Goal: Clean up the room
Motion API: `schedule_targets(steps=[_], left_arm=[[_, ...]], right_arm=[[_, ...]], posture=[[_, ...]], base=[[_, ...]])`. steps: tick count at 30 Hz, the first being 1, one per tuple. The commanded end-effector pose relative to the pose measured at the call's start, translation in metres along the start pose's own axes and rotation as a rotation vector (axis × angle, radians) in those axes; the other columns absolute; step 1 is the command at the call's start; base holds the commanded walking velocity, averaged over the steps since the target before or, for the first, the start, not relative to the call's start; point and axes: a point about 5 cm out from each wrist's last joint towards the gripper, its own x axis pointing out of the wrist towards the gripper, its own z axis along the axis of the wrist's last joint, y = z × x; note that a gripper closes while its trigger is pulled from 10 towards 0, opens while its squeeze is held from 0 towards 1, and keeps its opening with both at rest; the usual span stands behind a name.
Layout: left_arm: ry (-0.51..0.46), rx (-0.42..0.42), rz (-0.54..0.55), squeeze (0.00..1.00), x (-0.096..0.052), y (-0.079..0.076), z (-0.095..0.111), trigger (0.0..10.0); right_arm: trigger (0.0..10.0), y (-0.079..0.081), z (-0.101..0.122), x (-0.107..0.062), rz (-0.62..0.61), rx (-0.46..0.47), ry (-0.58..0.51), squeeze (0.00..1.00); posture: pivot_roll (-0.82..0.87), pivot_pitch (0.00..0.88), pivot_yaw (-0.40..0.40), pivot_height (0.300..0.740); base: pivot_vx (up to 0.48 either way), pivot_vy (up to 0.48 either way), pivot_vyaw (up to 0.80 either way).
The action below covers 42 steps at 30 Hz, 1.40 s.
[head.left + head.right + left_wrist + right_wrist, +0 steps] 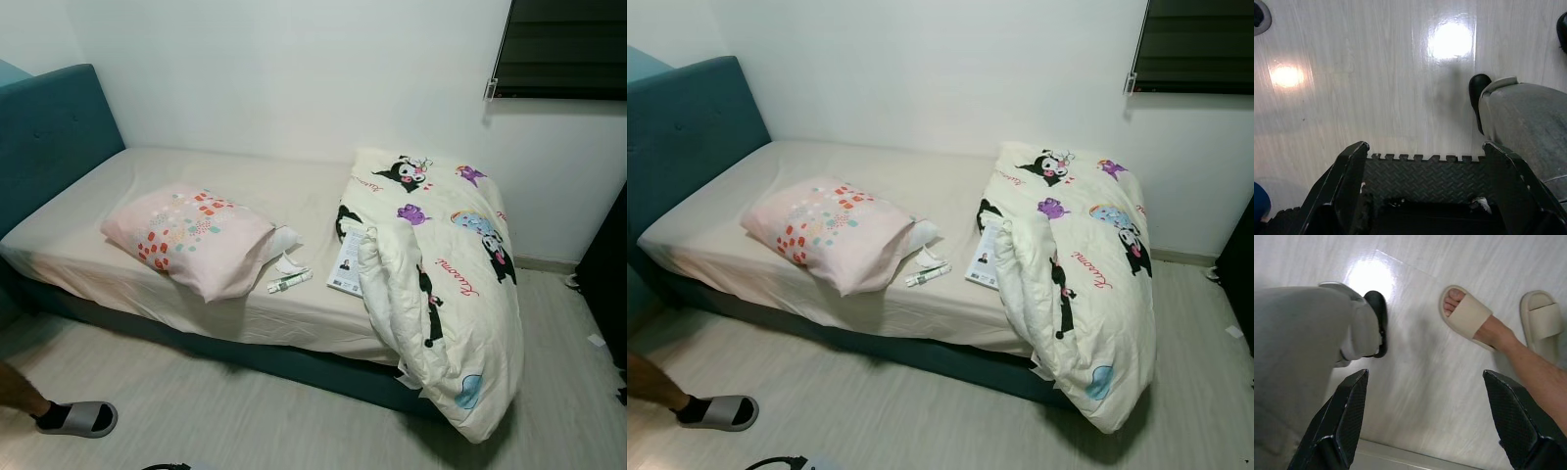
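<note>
A bed [88,211] with a teal frame and beige sheet stands against the white wall. On it lie a pink patterned pillow [186,238], a crumpled tissue [289,262], a small white and green tube [290,281] and a booklet [346,264]. A cream cartoon-print duvet [441,274] is bunched at the bed's right end and hangs down to the floor. My left gripper [1422,161] hangs open over pale floor and a black foam mat [1425,176]. Open too, my right gripper [1425,387] hangs above the floor near my own grey leg [1298,357].
A person's foot in a grey slipper [80,419] is on the floor at the lower left. In the right wrist view a person's foot in a beige slipper stands close by. A dark window blind [563,49] hangs at the upper right, dark furniture [607,264] at the right edge.
</note>
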Motion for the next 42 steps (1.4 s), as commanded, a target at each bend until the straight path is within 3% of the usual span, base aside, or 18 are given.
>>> schedule_targets(steps=[1,10,24,30,42], left_arm=[[-0.006,0.001,0.004,0.00,0.001,-0.001,0.005,10.0],[-0.049,-0.096,-0.010,0.00,0.001,-0.004,0.014,10.0],[-0.055,-0.086,-0.051,0.00,0.001,-0.008,0.013,10.0],[-0.054,-0.081,-0.050,0.00,0.001,-0.003,0.012,10.0],[-0.057,-0.065,-0.063,0.00,0.001,-0.006,0.012,10.0]], right_arm=[[10.0,-0.001,0.002,0.000,-0.010,-0.020,-0.009,0.00],[10.0,-0.012,0.010,0.000,-0.060,0.007,-0.043,0.00],[10.0,-0.033,0.068,-0.003,-0.168,0.078,-0.257,0.00],[10.0,-0.048,0.068,-0.005,-0.196,0.097,-0.274,0.00],[10.0,-0.047,0.067,-0.005,-0.188,0.117,-0.286,0.00]], posture=[[-0.08,0.000,0.028,0.740],[-0.08,0.000,0.030,0.740],[-0.09,0.000,0.038,0.740],[-0.09,0.000,0.038,0.740],[-0.08,0.000,0.038,0.740]], base=[[0.000,0.000,0.78],[0.000,0.000,0.78],[0.058,0.000,0.73],[0.328,0.000,0.00],[0.358,0.000,0.00]])
